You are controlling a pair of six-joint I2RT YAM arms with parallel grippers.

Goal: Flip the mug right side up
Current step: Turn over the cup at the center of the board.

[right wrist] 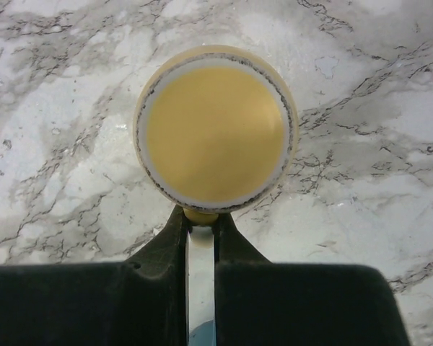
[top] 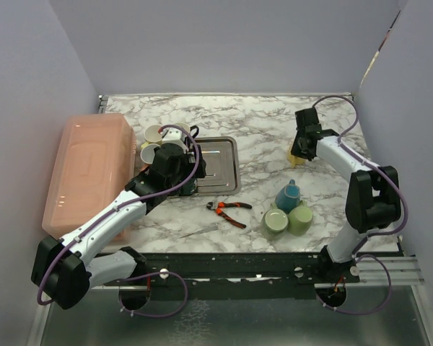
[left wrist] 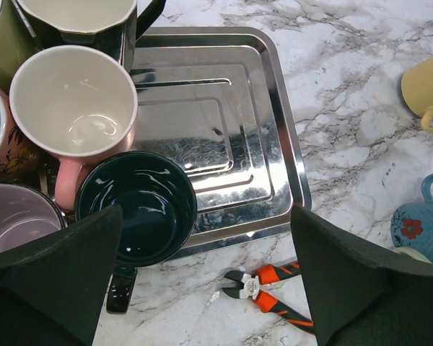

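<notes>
The right gripper [top: 300,148] reaches far up the right side of the overhead view, its arm stretched and the wrist bent down over the yellow mug [top: 294,153], which sits on the marble table [top: 267,130]. The left gripper [top: 175,169] hangs at centre left above a cluster of mugs, between the pink bin [top: 86,169] and the steel tray [top: 220,164]. Below the tray lie orange-handled pliers [top: 229,210]. Right of them stands a blue mug [top: 289,194] with two green mugs [top: 287,220] just beneath it.

In the left wrist view, the left fingers [left wrist: 65,274] fill the bottom corners, spread wide with nothing between them. They frame a dark teal mug [left wrist: 137,205] standing upright beside a pink mug [left wrist: 72,101]. Only here does a red flower show on the blue mug at the right edge.

The right wrist view looks straight down on the yellow mug's unglazed foot ring, so the mug stands upside down at upper centre. The two black fingers [right wrist: 234,249] are pinched on the handle stub at its lower rim, a detail the overhead view hides.
</notes>
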